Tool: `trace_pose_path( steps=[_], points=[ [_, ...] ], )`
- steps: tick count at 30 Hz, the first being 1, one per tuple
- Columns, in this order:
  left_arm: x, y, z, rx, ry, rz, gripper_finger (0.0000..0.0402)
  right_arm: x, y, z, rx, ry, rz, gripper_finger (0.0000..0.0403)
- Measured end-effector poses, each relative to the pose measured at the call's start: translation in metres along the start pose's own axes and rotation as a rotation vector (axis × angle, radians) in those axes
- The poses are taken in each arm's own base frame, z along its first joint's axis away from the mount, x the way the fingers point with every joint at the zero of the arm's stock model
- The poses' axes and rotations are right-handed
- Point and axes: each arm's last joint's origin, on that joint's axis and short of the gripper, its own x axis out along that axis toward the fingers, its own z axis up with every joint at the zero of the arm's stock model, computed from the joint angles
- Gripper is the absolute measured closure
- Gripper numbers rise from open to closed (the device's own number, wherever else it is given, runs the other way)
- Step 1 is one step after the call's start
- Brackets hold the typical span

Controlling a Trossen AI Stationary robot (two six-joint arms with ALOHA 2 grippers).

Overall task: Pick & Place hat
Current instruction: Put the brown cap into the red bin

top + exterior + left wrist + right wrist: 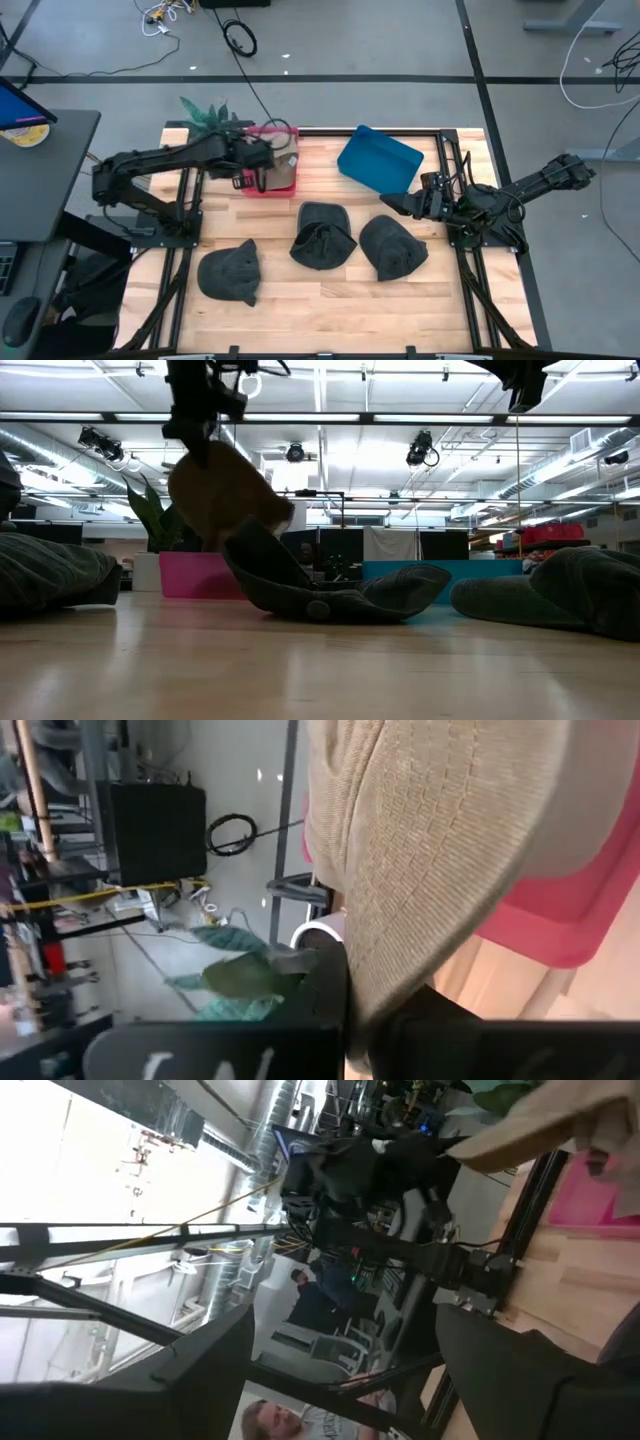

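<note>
A tan corduroy hat hangs from my left gripper over the pink bin at the table's far left; it fills the left wrist view. In the low view the tan hat hangs just above the pink bin. Three dark hats lie flat on the table: left, middle, right. My right gripper is open and hovers between the blue bin and the right dark hat, touching nothing. My left gripper is shut on the tan hat, pinching the edge of the hat's brim; how many layers, I cannot tell. The fingers come from above. The hat hangs slack below them, lifted clear of the table, over the pink bin.
The blue bin stands tilted at the far edge, right of the pink bin. A green plant sits behind the pink bin. Bare wood shows along the near edge. People show in the room in the right wrist view.
</note>
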Motion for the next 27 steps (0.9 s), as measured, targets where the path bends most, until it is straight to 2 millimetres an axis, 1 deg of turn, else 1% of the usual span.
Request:
trace_pose_path(
  steps=[5,9,15,18,21,23,27],
  points=[
    [0.02,-0.017,0.017,0.094,0.085,-0.036,0.039,0.0,0.0,0.0,-0.001,-0.008,-0.005,0.009],
    [0.033,-0.029,0.023,0.179,0.168,-0.039,0.039,0.0,-0.001,0.0,-0.002,-0.014,-0.01,0.009],
    [0.041,-0.035,0.027,0.213,0.211,-0.03,0.039,0.0,-0.001,0.0,-0.003,-0.012,-0.012,0.009],
    [0.041,-0.035,0.028,0.197,0.194,-0.035,0.039,0.0,-0.002,0.0,-0.01,-0.007,-0.023,0.009],
    [0.041,-0.036,0.03,0.182,0.178,-0.077,0.039,0.0,-0.004,-0.001,-0.018,-0.002,-0.04,0.009],
    [0.045,-0.039,0.034,0.188,0.177,-0.086,0.0389,0.0,-0.006,-0.001,-0.016,-0.005,-0.058,0.009],
    [0.053,-0.045,0.039,0.218,0.206,-0.05,0.039,0.001,-0.007,0.001,-0.009,-0.016,-0.066,0.009]
  ],
)
